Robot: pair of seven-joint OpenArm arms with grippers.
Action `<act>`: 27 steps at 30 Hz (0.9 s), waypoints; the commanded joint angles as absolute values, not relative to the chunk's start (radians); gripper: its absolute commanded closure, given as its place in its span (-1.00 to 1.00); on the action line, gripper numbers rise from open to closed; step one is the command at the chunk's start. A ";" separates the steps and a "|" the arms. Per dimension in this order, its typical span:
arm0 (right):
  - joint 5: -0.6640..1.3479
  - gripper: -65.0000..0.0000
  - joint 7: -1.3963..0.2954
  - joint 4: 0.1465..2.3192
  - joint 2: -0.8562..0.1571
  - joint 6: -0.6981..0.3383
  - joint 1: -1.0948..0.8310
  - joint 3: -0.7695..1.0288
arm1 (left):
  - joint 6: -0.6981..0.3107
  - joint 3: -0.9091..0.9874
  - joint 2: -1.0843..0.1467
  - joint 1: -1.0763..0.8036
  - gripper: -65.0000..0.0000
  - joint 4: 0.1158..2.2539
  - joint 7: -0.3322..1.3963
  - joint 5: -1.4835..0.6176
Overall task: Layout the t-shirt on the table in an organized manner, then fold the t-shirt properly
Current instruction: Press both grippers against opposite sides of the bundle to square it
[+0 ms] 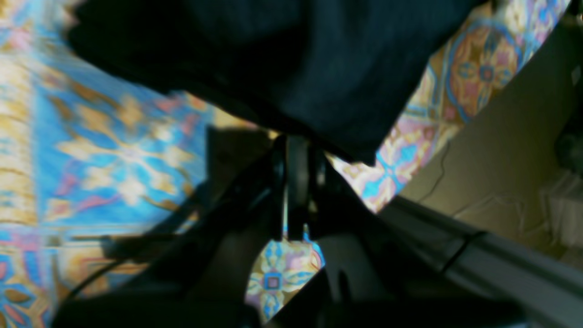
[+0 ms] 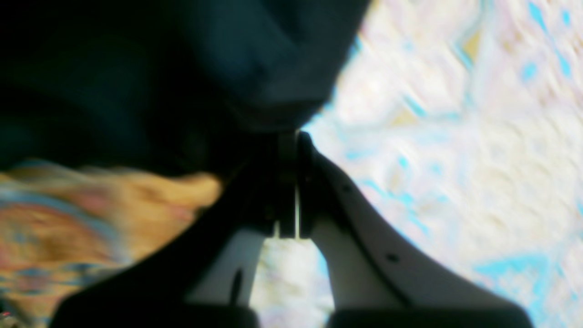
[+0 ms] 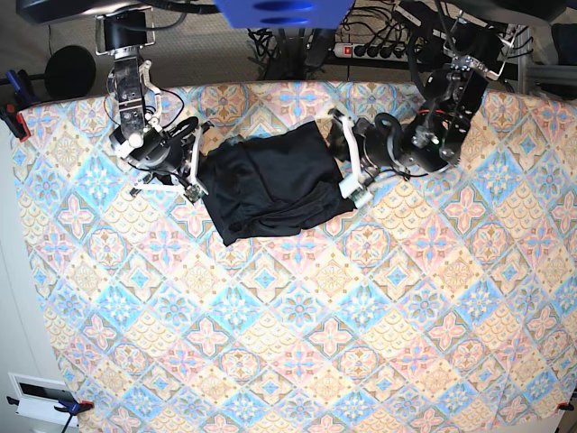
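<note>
While the t-shirt (image 3: pixel 270 183) lies bunched near the far edge of the bench (image 3: pixel 297 361), it is flanked by both hands, one at each end. The left hand (image 3: pixel 353 171) is set against the end on the right of the base view, and the right hand (image 3: pixel 195 171) against the end on that view's left, so neither arm is clearly the nearer. In each wrist view the jaws are seen pressed together, with black cloth (image 1: pixel 282 59) gathered right at the fingertips; a pinch of fabric appears to be held by each, though blur keeps the exact bite from being told. The garment's long axis is judged to run across the base view, from one hand to the other, slightly tilted. Which end is collar and which is hem cannot be told from the crumpled heap. The coming spread is judged to turn on the two ends being drawn apart along that axis.
</note>
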State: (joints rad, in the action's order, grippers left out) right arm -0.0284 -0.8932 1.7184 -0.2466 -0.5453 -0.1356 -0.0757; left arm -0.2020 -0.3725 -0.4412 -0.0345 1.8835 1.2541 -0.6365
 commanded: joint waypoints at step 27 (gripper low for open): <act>-0.019 1.00 -0.852 1.681 -0.251 -0.553 0.044 -0.048 | -0.208 -0.456 -0.510 -0.079 1.00 1.943 1.241 -0.478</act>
State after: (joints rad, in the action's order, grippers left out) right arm -0.0231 -0.8684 1.6623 -0.2417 -0.5537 0.0242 -0.0532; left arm -0.2089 -0.4622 -0.4999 -0.0868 1.9263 1.2442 -0.4736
